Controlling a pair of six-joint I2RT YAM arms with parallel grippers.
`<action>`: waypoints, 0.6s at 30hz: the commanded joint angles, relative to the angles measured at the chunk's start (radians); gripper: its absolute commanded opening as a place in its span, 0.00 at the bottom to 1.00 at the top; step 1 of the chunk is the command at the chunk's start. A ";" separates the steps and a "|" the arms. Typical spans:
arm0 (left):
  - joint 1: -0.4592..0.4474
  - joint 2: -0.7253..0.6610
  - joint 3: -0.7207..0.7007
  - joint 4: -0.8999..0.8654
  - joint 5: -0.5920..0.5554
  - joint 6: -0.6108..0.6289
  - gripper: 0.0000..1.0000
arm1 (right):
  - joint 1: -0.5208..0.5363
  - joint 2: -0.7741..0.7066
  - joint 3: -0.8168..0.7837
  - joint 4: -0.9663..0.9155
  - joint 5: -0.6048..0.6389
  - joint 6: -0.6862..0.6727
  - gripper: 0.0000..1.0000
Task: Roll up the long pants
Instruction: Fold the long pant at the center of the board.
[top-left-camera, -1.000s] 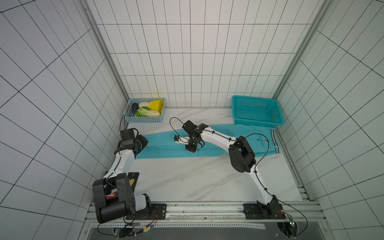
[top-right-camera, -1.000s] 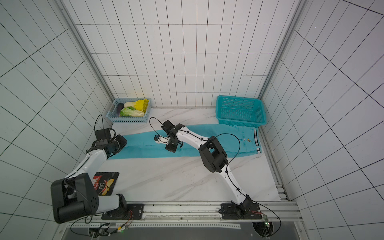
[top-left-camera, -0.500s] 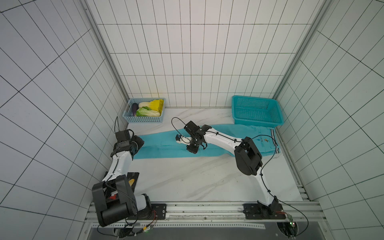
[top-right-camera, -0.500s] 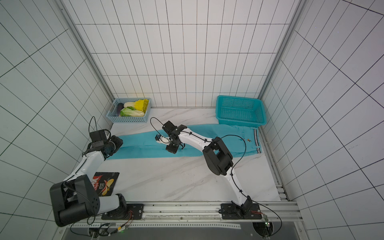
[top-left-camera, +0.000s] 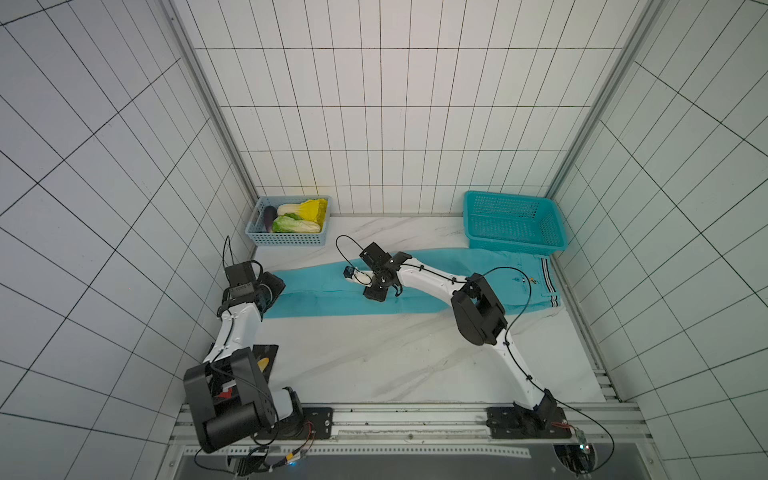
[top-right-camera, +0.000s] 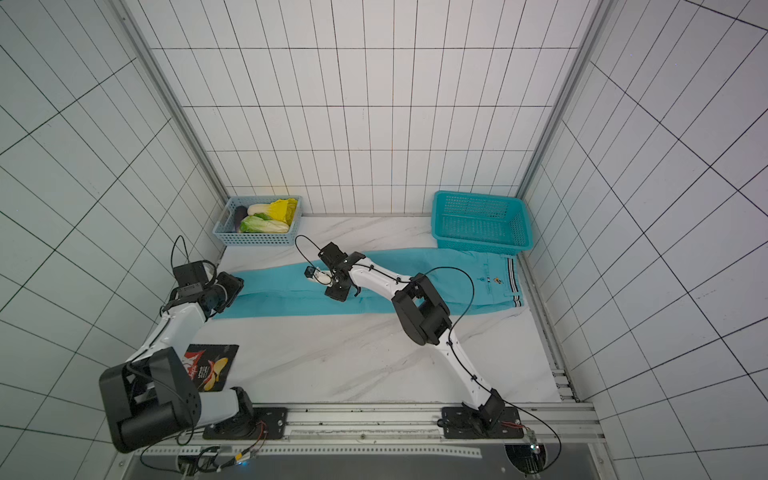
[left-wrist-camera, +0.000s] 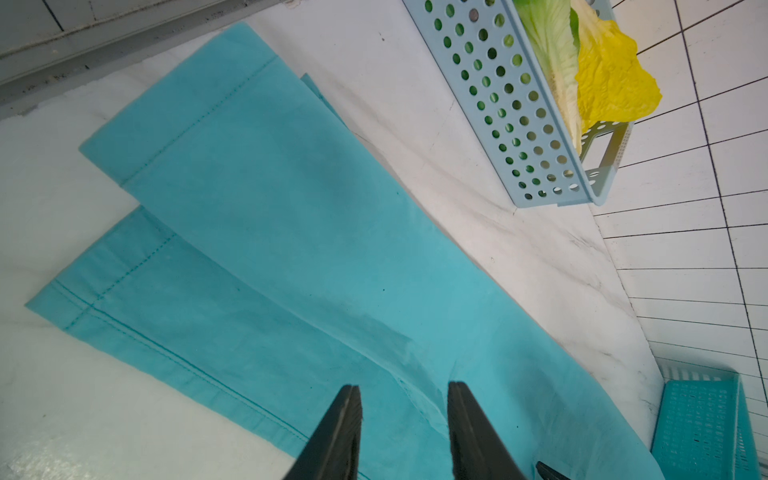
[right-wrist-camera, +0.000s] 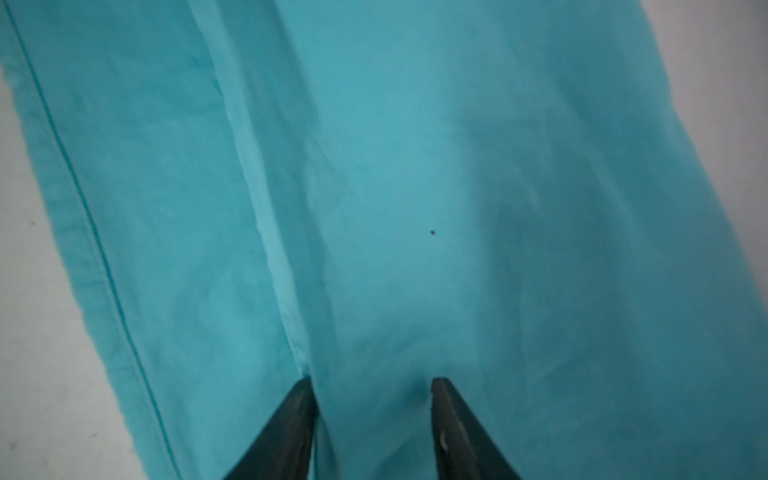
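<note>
The left tool hangs spread over the hem end of the pants, gripping nothing. The pants lie flat and unrolled along the back of the counter, legs overlapping. Mid-leg, the right tool is likewise spread, empty, close over the cloth. The waistband lies just in front of the teal basket.

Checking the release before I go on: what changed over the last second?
Both grippers opened. The left gripper, near the cuffs, and the right gripper, mid-leg, now stand with jaws apart over the long pants, gripping nothing; both arms barely shifted. Unchanged: the pants lie flat across the table, teal basket and vegetable basket in place.
</note>
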 joint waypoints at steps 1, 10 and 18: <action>0.004 -0.021 -0.011 0.014 0.008 0.001 0.42 | 0.014 0.025 0.057 -0.066 -0.013 -0.012 0.22; 0.019 -0.027 0.006 -0.008 -0.016 0.001 0.47 | 0.030 -0.052 0.025 -0.119 0.007 0.022 0.00; 0.045 -0.024 0.013 -0.016 -0.040 -0.004 0.48 | 0.072 -0.148 -0.033 -0.161 0.056 0.091 0.00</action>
